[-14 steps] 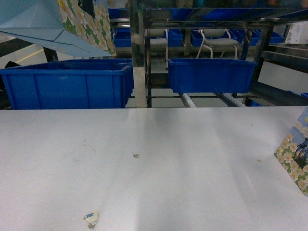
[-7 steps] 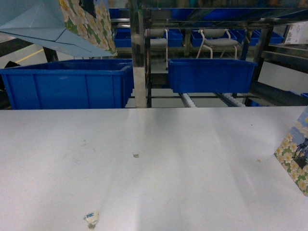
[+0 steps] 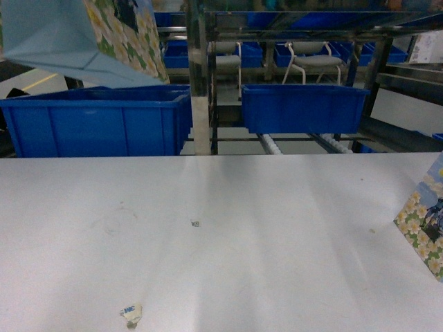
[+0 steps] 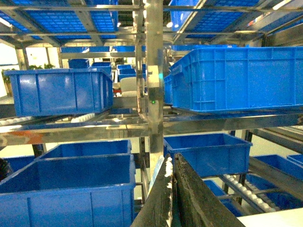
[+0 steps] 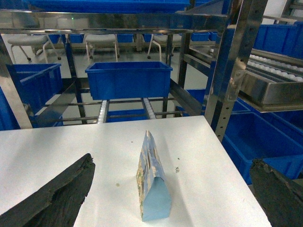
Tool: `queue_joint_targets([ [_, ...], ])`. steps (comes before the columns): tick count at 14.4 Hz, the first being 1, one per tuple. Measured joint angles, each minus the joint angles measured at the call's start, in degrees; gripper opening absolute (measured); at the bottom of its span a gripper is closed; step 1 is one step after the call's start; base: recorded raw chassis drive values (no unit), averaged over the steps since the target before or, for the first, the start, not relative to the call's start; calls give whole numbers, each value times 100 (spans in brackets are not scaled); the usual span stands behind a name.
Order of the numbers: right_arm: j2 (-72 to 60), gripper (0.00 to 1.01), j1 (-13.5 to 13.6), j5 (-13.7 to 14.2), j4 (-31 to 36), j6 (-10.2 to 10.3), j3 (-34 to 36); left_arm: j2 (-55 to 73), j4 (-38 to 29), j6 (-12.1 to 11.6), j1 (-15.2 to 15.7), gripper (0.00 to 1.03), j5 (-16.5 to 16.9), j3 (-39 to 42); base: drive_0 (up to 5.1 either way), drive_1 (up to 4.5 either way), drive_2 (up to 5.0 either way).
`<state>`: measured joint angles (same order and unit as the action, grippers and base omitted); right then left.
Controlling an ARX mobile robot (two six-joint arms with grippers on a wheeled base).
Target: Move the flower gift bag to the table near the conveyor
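Note:
A flower gift bag with a daisy face and light-blue side hangs tilted in the air at the top left of the head view, above a blue bin. In the left wrist view my left gripper is shut, with a thin pale paper edge of the bag pinched between its jaws. A second bag of the same print stands upright on the white table near its right edge. My right gripper is open, wide of that bag on both sides and not touching it.
The steel conveyor with white rollers runs behind the table's far edge. It carries a large blue bin at the left and a smaller one at the centre. A paper scrap lies near the table's front.
The hanging bag has swung and dropped a little, showing more of its light-blue side. The bag on the table and the right gripper have not moved.

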<state>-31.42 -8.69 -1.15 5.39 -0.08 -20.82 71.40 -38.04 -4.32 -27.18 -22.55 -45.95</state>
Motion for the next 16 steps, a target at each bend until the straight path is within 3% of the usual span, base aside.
queue_joint_targets([
  [4, 2, 98, 0, 0, 4, -7, 0, 901, -894, 240, 365, 2, -234, 321, 0, 0, 0],
  [11, 2, 98, 0, -4, 2, -39, 0, 3200, -3163, 308, 997, 2, -393, 409, 0, 0, 0],
  [13, 2, 98, 0, -4, 4, -42, 0, 3738, -3536, 573, 1213, 2, -468, 588, 0, 0, 0],
  [16, 2, 98, 0, -4, 2, -42, 0, 4334, -3528, 868, 1447, 2, -518, 623, 0, 0, 0],
])
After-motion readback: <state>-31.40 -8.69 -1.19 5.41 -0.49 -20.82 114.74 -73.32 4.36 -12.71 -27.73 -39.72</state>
